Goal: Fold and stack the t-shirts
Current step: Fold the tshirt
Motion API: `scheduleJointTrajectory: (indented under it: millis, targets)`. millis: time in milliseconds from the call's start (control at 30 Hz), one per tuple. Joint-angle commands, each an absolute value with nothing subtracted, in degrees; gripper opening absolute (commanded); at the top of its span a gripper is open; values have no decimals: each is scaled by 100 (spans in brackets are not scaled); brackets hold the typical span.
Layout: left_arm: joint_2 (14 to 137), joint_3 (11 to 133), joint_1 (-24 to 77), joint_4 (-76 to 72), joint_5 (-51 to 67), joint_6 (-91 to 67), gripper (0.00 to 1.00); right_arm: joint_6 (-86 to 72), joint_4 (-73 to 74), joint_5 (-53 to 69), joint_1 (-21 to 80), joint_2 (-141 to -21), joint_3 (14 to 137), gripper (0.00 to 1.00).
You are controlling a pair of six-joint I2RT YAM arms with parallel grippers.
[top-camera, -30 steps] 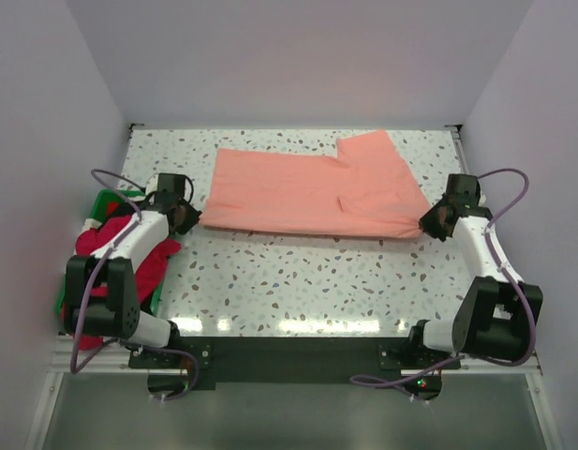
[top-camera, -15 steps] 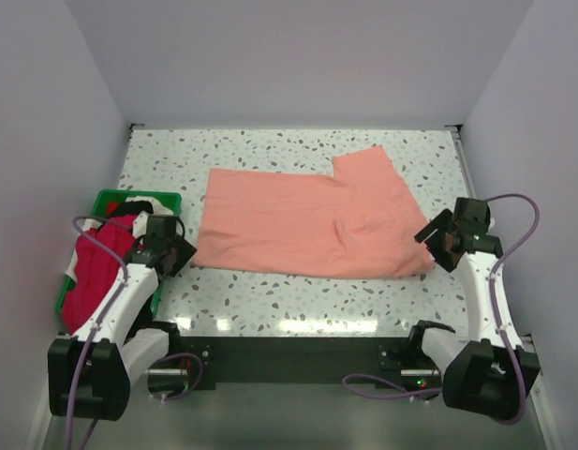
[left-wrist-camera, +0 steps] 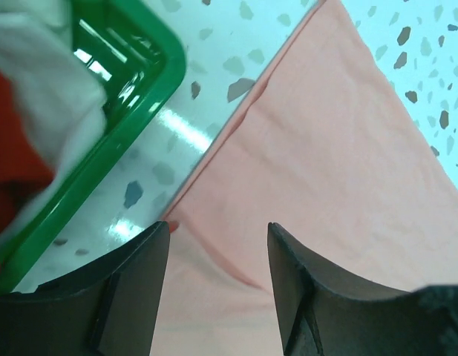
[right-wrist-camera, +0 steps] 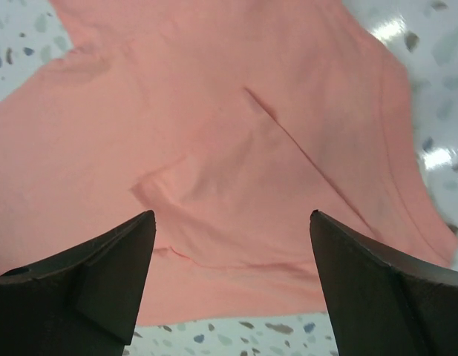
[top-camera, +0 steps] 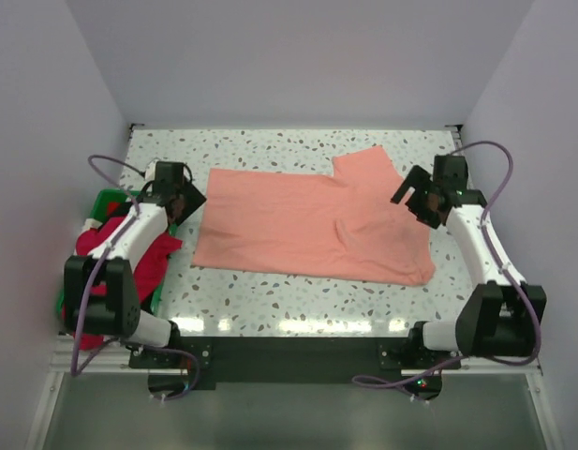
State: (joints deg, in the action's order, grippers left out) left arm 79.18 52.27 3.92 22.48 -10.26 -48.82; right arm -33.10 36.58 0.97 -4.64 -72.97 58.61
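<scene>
Crimson t-shirt (top-camera: 154,264) in green bin (left-wrist-camera: 143,96)

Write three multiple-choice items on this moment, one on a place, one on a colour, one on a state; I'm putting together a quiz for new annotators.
1. Where does the green bin stand?
A. at the left edge of the table
B. at the far right corner
C. in the middle, near side

2. What colour is the t-shirt spread flat on the table?
A. black
B. salmon-pink
C. white

3. How do the left gripper and the right gripper stand?
A. both shut on cloth
B. both open, holding nothing
C. left open, right shut

Answers:
1 A: the top view shows the bin at the left edge.
2 B: all three views show salmon-pink cloth.
3 B: each wrist view shows spread fingers with the t-shirt lying flat beneath.
</scene>
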Motion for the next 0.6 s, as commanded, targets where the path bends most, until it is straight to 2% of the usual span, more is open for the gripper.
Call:
scheduleJointTrajectory:
  millis: [0,233,467,567]
  targets:
    - [8890,6087,457,1802,-984,-4615,60,-2971,2876,122,-150,-8108,6599,87]
    - [10809,8013,545,1828,-1213,-4114,56,-2558,2092,211,-141,-9805,7995,79]
    - [12539,10174,562,2118,-1555,-3437,51,-2233,1767,18,-114,-10931,8990,74]
    - [13023,10738,580,2250,-1670,-3244,50,-2162,1680,18,-114,-11240,9316,73]
